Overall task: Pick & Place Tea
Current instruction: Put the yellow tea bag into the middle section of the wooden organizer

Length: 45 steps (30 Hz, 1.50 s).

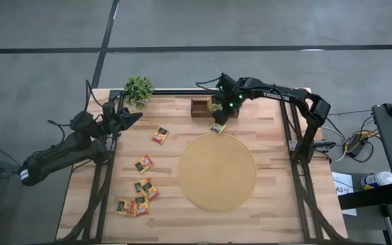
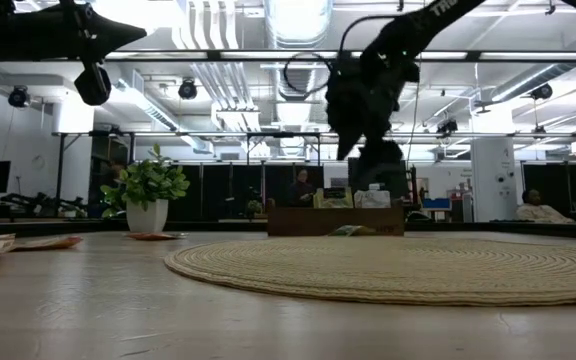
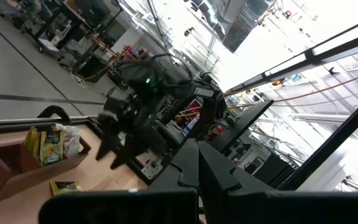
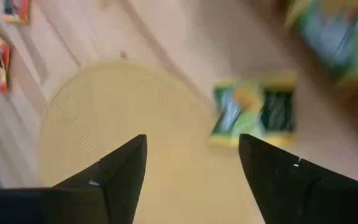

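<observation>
A yellow-green tea sachet (image 4: 253,112) lies flat on the wood at the round mat's far edge (image 1: 218,128). My right gripper (image 4: 191,140) hangs open above it, fingers slanting down, holding nothing; in the high view it (image 1: 222,117) is just in front of the brown wooden tray (image 1: 199,107). The tray holds upright sachets (image 3: 48,143). More sachets lie loose on the left half of the table: one (image 1: 160,135), another (image 1: 143,163), and a cluster (image 1: 138,201) near the front. My left gripper (image 1: 136,117) waits shut at the far left, raised above the table.
The large round tan mat (image 1: 218,171) fills the table's middle right. A potted plant (image 1: 139,88) stands at the far edge, left of the tray. Bare wood lies between the mat and the loose sachets.
</observation>
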Available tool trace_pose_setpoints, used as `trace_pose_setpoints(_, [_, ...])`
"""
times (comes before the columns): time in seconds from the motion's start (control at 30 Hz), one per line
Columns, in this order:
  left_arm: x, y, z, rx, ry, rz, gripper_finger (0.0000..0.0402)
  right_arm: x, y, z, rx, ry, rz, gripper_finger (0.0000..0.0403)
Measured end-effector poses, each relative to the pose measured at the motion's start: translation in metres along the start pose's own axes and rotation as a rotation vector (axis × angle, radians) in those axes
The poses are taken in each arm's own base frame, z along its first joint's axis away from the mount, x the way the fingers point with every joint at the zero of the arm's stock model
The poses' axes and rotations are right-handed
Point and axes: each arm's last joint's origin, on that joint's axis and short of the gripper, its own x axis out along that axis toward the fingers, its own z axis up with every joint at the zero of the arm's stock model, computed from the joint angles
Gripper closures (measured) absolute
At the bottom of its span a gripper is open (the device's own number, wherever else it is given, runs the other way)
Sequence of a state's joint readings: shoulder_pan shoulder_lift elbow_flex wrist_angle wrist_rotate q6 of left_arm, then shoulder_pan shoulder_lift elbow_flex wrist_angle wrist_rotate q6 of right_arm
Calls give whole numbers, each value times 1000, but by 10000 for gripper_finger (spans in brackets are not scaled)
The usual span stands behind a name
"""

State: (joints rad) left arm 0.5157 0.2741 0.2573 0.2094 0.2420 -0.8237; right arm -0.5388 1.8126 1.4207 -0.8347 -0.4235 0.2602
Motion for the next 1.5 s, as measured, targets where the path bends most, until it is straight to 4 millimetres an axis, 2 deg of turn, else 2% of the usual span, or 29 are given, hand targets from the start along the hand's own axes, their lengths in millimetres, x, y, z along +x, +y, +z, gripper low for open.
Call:
trace_pose_setpoints(0.1, [0, 0, 0, 0, 0, 0, 401, 14, -9, -16, 132, 64, 9, 155])
trace_pose_setpoints(0.2, [0, 0, 0, 0, 0, 0, 401, 23, -16, -30, 241, 38, 17, 160])
trace_pose_setpoints(0.33, [0, 0, 0, -1, 0, 0, 401, 20, -23, -51, 392, -110, 29, 166])
trace_pose_setpoints(0.47, [0, 0, 0, -1, 0, 1, 401, 14, -34, -78, 607, -317, -50, 169])
trace_pose_setpoints(0.57, [0, 0, 0, 0, 0, 1, 401, 22, -43, -92, 743, -421, -17, 170])
trace_pose_setpoints(0.67, [0, 0, 0, -9, 0, 1, 401, 34, -50, -100, 817, -434, 23, 171])
trace_pose_setpoints(0.87, [0, 0, 0, -42, 1, 1, 401, 54, -60, -102, 876, -425, 21, 170])
trace_pose_setpoints(1.13, [0, 0, 0, -67, 4, -3, 401, 72, -63, -84, 881, -406, 5, 184])
trace_pose_setpoints(1.5, [0, 0, 0, -58, 3, -7, 401, 76, -66, -83, 908, -420, -26, 213])
